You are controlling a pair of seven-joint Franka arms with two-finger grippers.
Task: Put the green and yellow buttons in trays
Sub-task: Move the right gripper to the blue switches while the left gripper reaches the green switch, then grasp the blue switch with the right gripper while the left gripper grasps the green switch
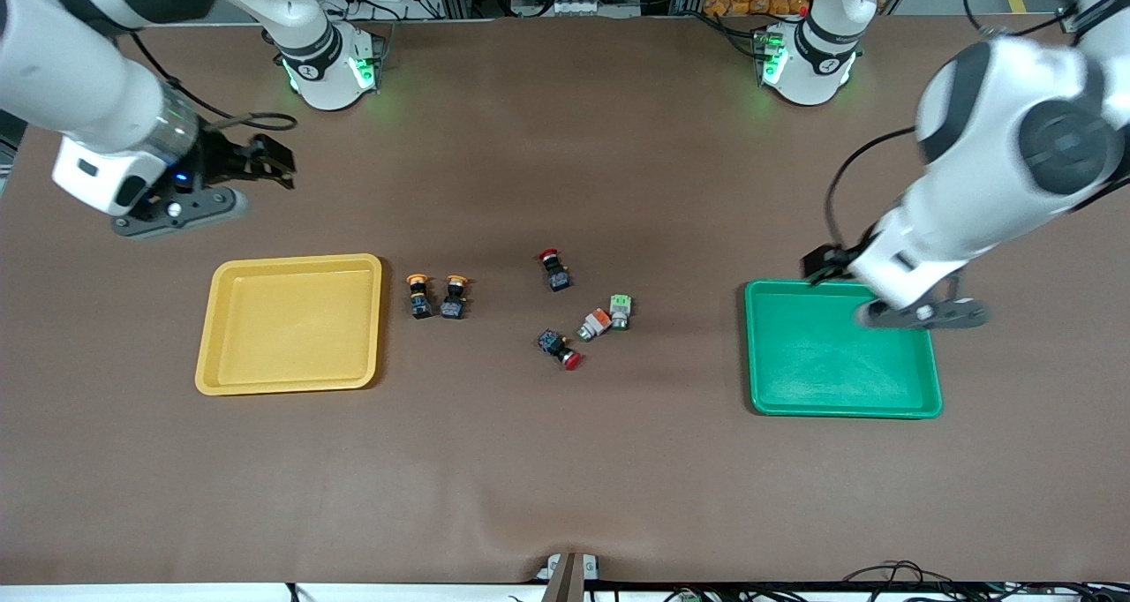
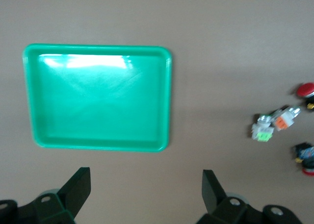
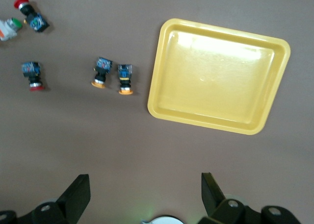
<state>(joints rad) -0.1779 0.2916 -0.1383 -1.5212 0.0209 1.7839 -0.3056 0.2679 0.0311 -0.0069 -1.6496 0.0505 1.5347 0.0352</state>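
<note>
Brown table [image 1: 565,478]: both trays sit empty. Our left gripper [image 2: 146,192] and right gripper [image 3: 145,193] hang wide open, holding nothing. We should move the right gripper across to the yellow buttons [image 1: 437,296], three o'clock from the yellow tray [image 1: 291,323].

Two black-bodied push-buttons with round red caps, lying on their sides, well apart. First red-capped button [image 1: 555,271]: near table centre. Second red-capped button [image 1: 561,348]: at 6 o'clock from the first, nearer the front camera. Surface: brown table covering [image 1: 565,478], smooth at its front edge.
</note>
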